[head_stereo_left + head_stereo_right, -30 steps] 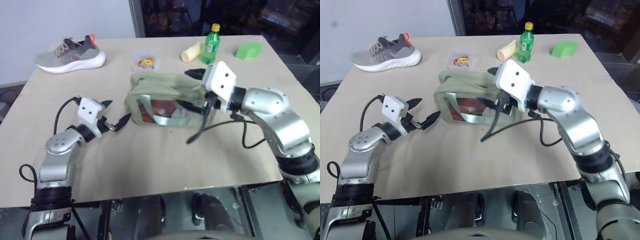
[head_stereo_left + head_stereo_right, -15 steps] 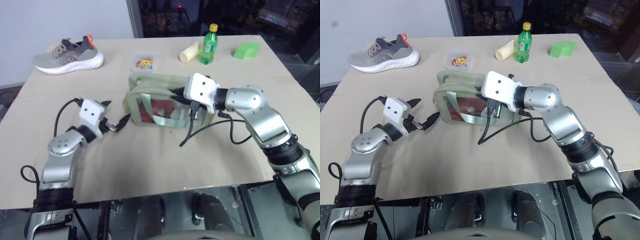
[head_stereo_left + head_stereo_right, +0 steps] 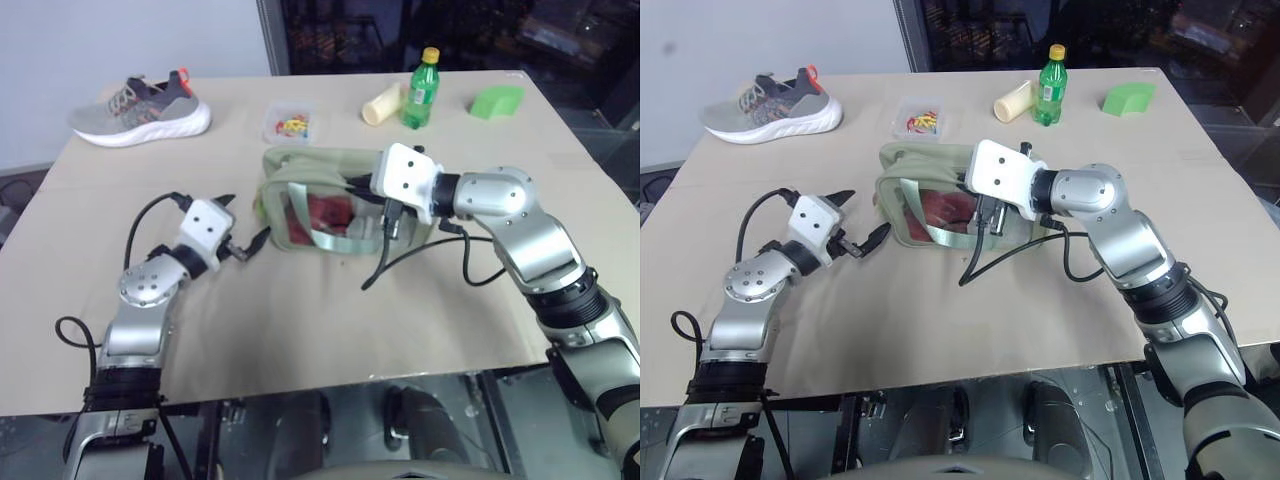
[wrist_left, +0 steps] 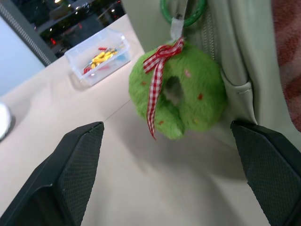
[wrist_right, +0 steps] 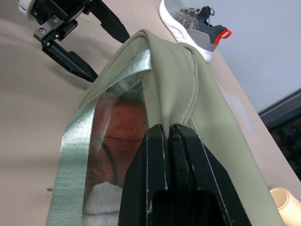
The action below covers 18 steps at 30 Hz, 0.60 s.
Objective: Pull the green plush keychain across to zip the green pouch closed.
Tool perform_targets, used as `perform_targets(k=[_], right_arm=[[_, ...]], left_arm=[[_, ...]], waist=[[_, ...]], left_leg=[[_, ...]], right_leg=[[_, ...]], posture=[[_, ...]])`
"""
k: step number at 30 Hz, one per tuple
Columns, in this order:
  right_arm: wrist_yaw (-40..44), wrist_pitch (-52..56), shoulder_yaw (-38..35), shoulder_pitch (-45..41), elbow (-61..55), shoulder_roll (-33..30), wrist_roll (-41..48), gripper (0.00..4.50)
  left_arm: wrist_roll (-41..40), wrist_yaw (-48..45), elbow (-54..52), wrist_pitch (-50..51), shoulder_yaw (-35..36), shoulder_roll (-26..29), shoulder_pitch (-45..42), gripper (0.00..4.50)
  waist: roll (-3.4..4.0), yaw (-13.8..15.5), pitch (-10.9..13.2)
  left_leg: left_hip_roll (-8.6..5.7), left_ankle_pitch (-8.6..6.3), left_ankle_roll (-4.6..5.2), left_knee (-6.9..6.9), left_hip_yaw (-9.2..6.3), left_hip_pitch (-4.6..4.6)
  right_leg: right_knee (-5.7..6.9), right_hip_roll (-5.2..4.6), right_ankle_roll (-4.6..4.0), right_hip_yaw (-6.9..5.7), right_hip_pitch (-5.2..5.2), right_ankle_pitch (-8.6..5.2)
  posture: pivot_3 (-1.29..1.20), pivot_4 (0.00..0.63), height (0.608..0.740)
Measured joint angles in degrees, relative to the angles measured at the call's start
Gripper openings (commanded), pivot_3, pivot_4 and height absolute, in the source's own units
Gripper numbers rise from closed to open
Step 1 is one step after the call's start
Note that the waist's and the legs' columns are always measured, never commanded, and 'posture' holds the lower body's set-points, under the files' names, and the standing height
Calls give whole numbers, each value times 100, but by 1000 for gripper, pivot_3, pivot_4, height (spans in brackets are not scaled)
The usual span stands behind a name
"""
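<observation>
Right gripper (image 5: 170, 136) moved from pouch's far end to top edge, fingers now pinched on green pouch (image 3: 340, 165) fabric, likely bracing it. Left gripper (image 3: 862, 222) edged closer to pouch's near end, fingers wide, straddling green plush keychain (image 4: 176, 92) hanging from zipper ring there. Pouch mid-tabletop (image 3: 300, 320).

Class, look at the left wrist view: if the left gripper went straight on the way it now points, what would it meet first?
Most likely the green plush keychain, hanging at the end of the green pouch, right ahead between the open left gripper's fingers.
</observation>
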Motion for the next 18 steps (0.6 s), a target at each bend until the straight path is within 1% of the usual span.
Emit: perform_targets(k=[3, 6, 8, 13, 16, 17, 18], right_arm=[[34, -30, -4, 4, 3, 7, -32, 79], [98, -129, -9, 39, 1, 1, -45, 79], [144, -264, -16, 105, 1, -13, -46, 79], [234, -414, -21, 163, 3, -33, -75, 79], [255, -451, -43, 176, 6, -33, -77, 79], [258, -452, -55, 178, 7, -33, -79, 0], [259, -452, -59, 179, 8, -33, -81, 0]], left_arm=[[12, -163, 62, -152, -33, 43, -21, 4500], [-10, -506, 88, -385, -34, 328, -8, 4500], [76, -654, 287, -752, -72, 507, -53, 4500], [425, -593, 794, -1210, -286, 487, -412, 4500], [634, -441, 894, -1407, -359, 338, -458, 4500], [667, -387, 921, -1447, -374, 296, -469, 4089], [708, -351, 930, -1466, -393, 265, -476, 3982]], waist=[[0, 3, 0], [0, -9, 0], [1, -21, 0], [1, -21, 0], [1, -15, 0], [1, -8, 0], [1, 0, 0]], left_leg=[[0, 0, 0, 0, 0, 0], [1, 0, 0, 0, 0, 0], [1, 0, 0, -1, 0, 0], [1, 0, 0, 0, 2, 0], [0, 0, 1, 0, 4, 0], [0, 0, 1, 0, 4, 0], [-1, 0, 1, 0, 4, 0]], right_leg=[[0, 0, 0, 0, 0, 0], [0, 0, -1, 0, -1, -1], [-2, 0, -2, 0, -1, -2], [0, 0, 0, 0, 0, 0], [-1, 0, 1, 1, 0, 0], [-1, 0, 1, 1, 0, 0], [-1, 0, 1, 1, 0, 0]], posture=[[0, 150, 740], [0, 150, 740], [0, 150, 740], [0, 150, 740], [0, 150, 740], [0, 150, 740], [0, 150, 740]])
